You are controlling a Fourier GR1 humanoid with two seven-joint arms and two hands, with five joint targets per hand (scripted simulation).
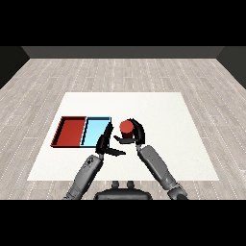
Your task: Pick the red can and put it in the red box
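Head view: right hand (136,135) curls round the cylindrical red can (126,127).

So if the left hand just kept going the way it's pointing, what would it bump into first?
Probably the light blue tray: the left hand points up and away across the table, with its fingertips already at the tray's right edge, though depth is hard to judge.

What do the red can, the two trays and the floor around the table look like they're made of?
Red can: probably painted metal, with a flat, even red top; the right hand hides its side. Red tray and light blue tray: likely matte plastic, uniform colour with thin dark rims. Floor: pale wood planks, with visible seams and grain.
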